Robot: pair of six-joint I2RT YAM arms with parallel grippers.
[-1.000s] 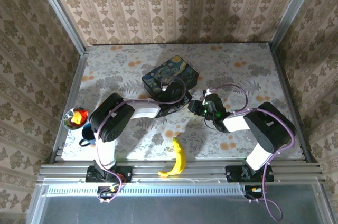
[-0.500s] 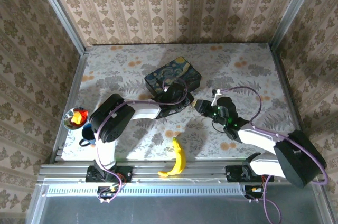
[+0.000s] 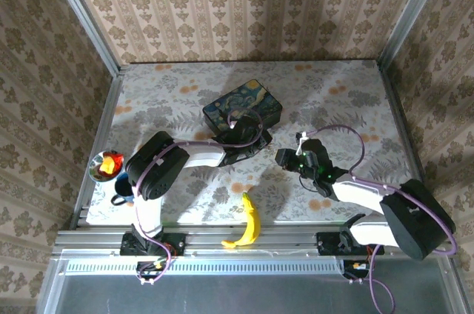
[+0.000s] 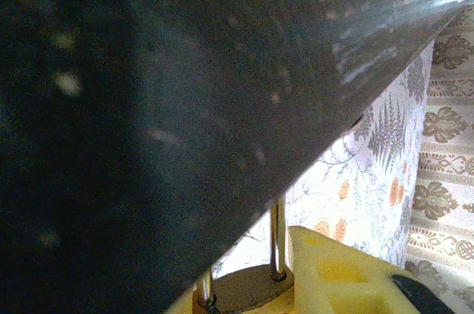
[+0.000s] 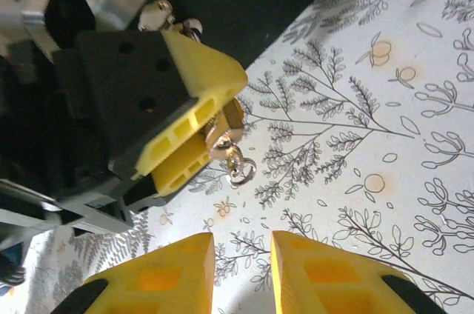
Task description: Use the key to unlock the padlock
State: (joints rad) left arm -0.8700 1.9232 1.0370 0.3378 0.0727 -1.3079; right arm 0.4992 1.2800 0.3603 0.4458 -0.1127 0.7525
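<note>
Left hand: clamped on the padlock, its yellow fingers pressed on the small brass body from both sides
Padlock: between the left hand's fingertips, held clear of the counter; in the left wrist view the brass body sits just beside one yellow finger
Shackle: two thin silver legs rise from the brass body, away from the left hand, and pass out of sight behind the dark edge of the painted box
Key: a small silvery piece with a ring end, sticking out just past the left hand's fingertips at the padlock; how deep it sits in the lock I cannot tell
Right hand: fingers a little apart with nothing between them; it points at the left hand's tips, near the key but not touching it
Top view: left hand and right hand face each other, close together; the painted box lies right against the left hand's far side
Banana: on the counter, back toward the arm bases from both hands
</note>
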